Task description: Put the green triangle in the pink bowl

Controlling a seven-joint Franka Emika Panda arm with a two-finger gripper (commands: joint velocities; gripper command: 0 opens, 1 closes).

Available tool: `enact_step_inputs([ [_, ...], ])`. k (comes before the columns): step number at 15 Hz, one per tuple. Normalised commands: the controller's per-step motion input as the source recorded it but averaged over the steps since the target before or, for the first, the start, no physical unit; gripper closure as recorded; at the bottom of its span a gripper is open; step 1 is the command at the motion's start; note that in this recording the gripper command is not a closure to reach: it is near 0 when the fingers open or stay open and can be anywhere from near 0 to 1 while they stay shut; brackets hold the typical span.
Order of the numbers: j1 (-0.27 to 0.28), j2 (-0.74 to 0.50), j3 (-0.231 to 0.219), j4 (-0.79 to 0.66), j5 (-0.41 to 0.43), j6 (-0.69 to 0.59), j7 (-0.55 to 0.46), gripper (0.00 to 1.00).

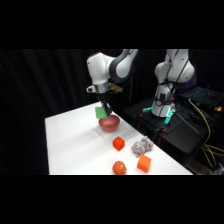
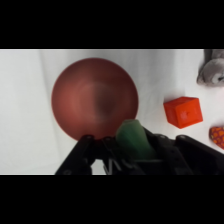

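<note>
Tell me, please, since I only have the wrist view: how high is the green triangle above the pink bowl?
Observer: In the side view the green triangle hangs in the gripper just above the pink bowl, at its rim, not inside it.
Operator: What else is on the table beyond my view?
Observer: An orange cube sits near the front edge, beyond the red cube.
Operator: Anything beside it?
Observer: A red-orange textured ball lies apart from it, and a grey object lies behind it.
</note>
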Motion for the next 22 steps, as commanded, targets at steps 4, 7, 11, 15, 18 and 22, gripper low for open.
enact_step_inputs([
  [4,-0.05,-0.22,-0.079,-0.3,0.146,0.22,0.04,0.47],
  [7,-0.03,-0.13,-0.031,-0.16,0.16,0.16,0.05,0.47],
  [11,-0.008,-0.09,0.003,-0.06,0.152,0.09,0.06,0.0],
  [15,0.011,-0.03,0.023,0.03,0.151,0.06,0.05,0.0],
  [18,0.032,0.01,0.035,0.07,0.123,0.06,0.07,0.0],
  [22,0.037,0.03,0.037,0.09,0.114,0.05,0.07,0.0],
])
